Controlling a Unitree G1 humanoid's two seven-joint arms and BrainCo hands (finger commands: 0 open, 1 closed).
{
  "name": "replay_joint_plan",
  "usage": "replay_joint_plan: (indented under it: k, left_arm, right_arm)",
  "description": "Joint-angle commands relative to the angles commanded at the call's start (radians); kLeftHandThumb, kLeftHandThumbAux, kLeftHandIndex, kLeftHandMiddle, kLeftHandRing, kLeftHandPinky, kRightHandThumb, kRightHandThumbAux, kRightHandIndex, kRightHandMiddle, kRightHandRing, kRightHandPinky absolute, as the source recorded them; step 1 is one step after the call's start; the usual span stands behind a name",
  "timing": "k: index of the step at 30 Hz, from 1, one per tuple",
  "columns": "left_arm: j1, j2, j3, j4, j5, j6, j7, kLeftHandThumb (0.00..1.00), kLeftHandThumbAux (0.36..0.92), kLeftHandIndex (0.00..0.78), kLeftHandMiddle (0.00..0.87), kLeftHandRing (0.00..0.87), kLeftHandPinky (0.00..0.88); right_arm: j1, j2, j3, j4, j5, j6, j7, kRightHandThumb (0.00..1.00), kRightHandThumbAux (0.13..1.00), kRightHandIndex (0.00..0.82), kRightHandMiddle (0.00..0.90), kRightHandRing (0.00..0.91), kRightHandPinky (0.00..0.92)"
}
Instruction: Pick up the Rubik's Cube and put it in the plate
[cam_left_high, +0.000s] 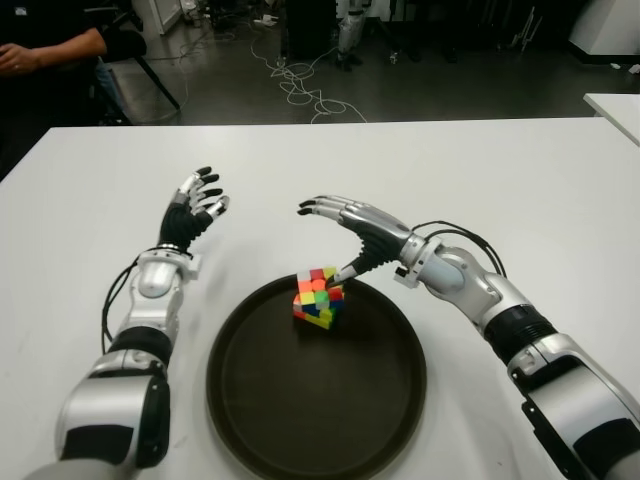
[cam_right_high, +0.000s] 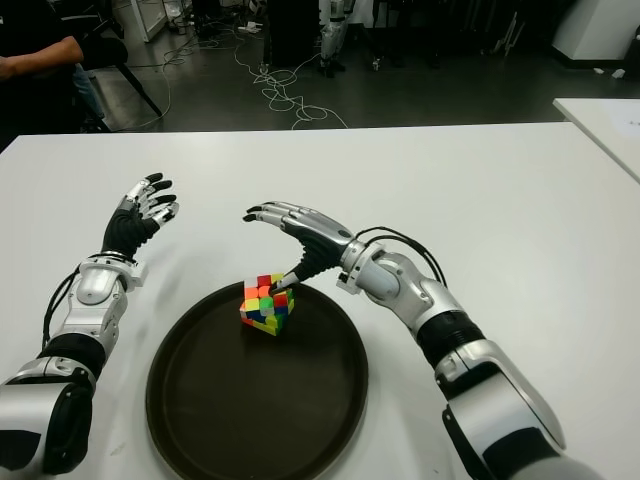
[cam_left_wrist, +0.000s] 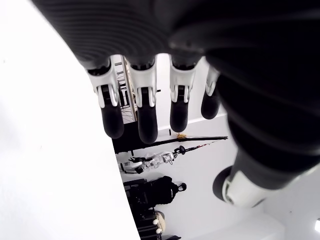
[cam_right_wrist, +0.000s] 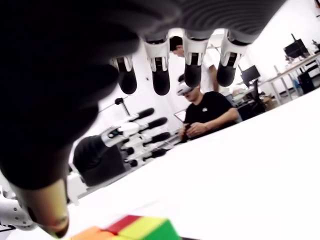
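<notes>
The Rubik's Cube (cam_left_high: 319, 297) is seen standing inside the dark round plate (cam_left_high: 300, 420), near its far rim, slightly tilted on an edge or corner as far as can be judged. The right hand (cam_left_high: 352, 228) is held just above and behind it with the fingers stretched out flat and nothing gripped; only the thumb tip appears to touch or nearly touch the top of the cube. The left hand (cam_left_high: 195, 212) is shown over the white desk (cam_left_high: 520, 180) to the left of the plate, fingers spread and empty. The placing step is judged to be almost finished, so the release should be completed cleanly: the thumb should be lifted straight up and away so that the cube is not nudged or rolled toward the rim. The fingers should be kept spread while the hand is raised clear of the plate.
</notes>
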Motion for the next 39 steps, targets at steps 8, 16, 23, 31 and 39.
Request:
replay_joint_plan:
  k: [8,16,23,31,39]
  left_arm:
    - [-0.002,0.0,0.002,0.001,-0.003,0.004,-0.005,0.238,0.721,0.104,0.172,0.174,0.196]
    - [-0.003,0.001,0.002,0.002,-0.003,0.004,-0.007,0.248,0.72,0.108,0.172,0.172,0.201]
    - [-0.002,0.001,0.004,-0.001,-0.008,0.007,-0.02,0.244,0.727,0.109,0.17,0.173,0.206]
    - [-0.002,-0.001,0.006,0.0,-0.008,0.006,-0.021,0.25,0.73,0.105,0.172,0.172,0.206]
    - [-0.003,0.0,0.008,0.002,-0.011,0.01,-0.027,0.259,0.738,0.105,0.167,0.173,0.22]
  right_arm:
    - [-0.107,-0.026,-0.058,0.224,0.017,0.056,-0.092,0.0,0.675,0.0,0.0,0.0,0.016]
    - [-0.149,-0.01,-0.18,0.416,0.125,0.135,-0.15,0.0,0.664,0.001,0.007,0.01,0.048]
    - [-0.136,0.039,-0.373,0.442,0.336,0.19,-0.09,0.0,0.669,0.09,0.129,0.164,0.243]
    - [-0.145,0.12,-0.518,0.446,0.502,0.334,-0.018,0.004,0.729,0.156,0.229,0.282,0.367]
    - [-0.144,0.134,-0.526,0.441,0.491,0.39,-0.026,0.019,0.739,0.167,0.249,0.309,0.39]
